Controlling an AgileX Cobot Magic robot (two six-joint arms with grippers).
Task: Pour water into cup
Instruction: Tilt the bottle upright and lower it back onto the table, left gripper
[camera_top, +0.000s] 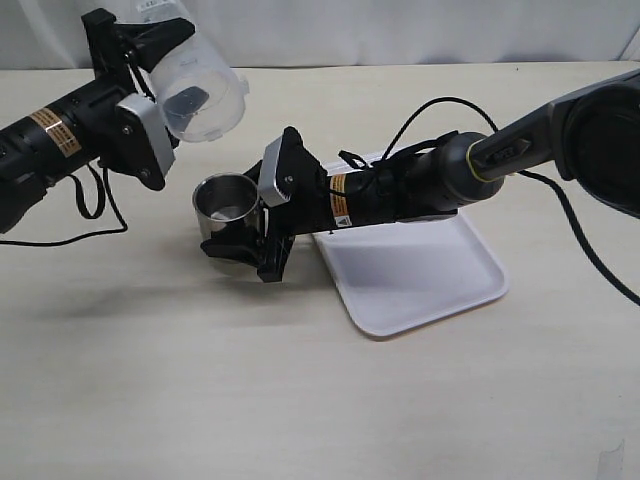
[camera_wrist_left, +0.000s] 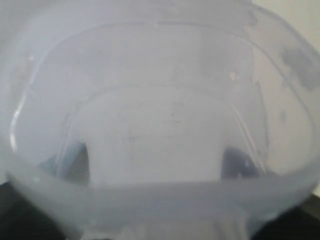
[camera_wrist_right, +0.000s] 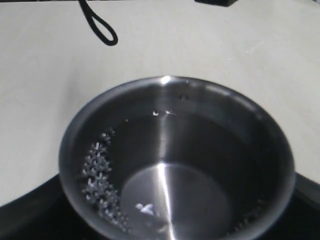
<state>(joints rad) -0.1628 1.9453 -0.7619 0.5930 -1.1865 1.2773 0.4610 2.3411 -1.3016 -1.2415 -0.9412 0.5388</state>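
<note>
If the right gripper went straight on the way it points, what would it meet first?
The cup, which sits between its jaws; past that, probably only bare table.

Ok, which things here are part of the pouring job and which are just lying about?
Job: clear plastic container, tilted above the steel cup; that cup; water in it.
Lying about: white tray, beside the cup.

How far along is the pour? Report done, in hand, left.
Done: the cup holds some water, with bubbles along its wall. In hand: the left gripper holds the container tipped toward the cup, which the right gripper grips. Left: apparently only righting the container; no stream shows.
</note>
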